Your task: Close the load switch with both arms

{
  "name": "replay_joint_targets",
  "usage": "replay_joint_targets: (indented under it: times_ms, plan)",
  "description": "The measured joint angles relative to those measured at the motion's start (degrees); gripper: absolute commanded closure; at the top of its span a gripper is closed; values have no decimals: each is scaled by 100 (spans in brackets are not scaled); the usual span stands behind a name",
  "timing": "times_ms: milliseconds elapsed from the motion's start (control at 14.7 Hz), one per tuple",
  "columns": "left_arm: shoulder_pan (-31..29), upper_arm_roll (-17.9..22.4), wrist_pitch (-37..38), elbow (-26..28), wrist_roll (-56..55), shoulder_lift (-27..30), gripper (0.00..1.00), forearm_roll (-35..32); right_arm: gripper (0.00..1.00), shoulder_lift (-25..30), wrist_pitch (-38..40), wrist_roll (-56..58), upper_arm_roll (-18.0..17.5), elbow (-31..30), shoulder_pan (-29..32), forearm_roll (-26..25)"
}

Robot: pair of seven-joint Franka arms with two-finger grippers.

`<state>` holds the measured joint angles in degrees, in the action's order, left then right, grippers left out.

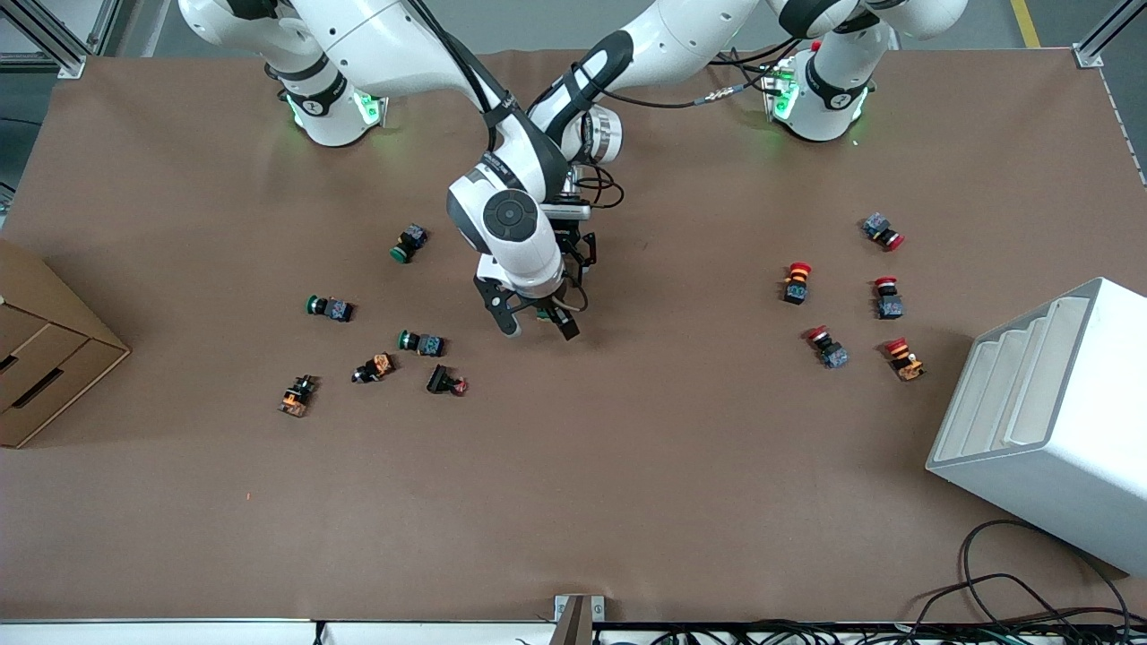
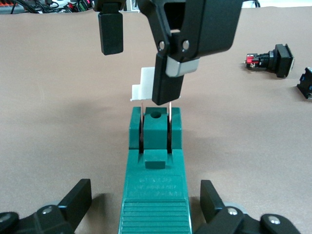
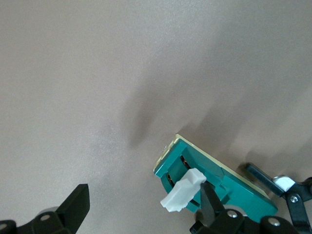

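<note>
The dark-green load switch [image 2: 155, 175] lies flat on the brown table near its middle. Its white lever [image 2: 143, 87] stands raised at one end. My left gripper [image 2: 146, 204] is open and straddles the switch's ribbed end, with a gap on each side. My right gripper [image 3: 141, 204] is open over the lever end, and one finger [image 3: 210, 200] touches the white lever [image 3: 184, 195]. In the front view the right gripper [image 1: 538, 328] covers most of the switch [image 1: 544, 313], and the left gripper is hidden under the right arm's wrist.
Several green and orange push-buttons [image 1: 421, 342] lie toward the right arm's end, and several red ones [image 1: 796, 282] toward the left arm's end. A cardboard box [image 1: 45, 349] and a white rack [image 1: 1048, 421] stand at the table's two ends.
</note>
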<state>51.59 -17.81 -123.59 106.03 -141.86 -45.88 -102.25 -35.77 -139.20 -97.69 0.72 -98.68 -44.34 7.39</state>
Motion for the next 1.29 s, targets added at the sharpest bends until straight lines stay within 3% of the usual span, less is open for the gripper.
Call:
replay_joint_targets:
  times_ms: [1154, 1290]
  plan:
    - [7, -7, -2, -75, 0, 0, 1, 0, 0, -250, -64, 199, 36, 345, 211, -57]
    - [7, -7, -2, -91, 0, 0, 1, 0, 0, -249, 316, 313, 41, 591, 339, -57]
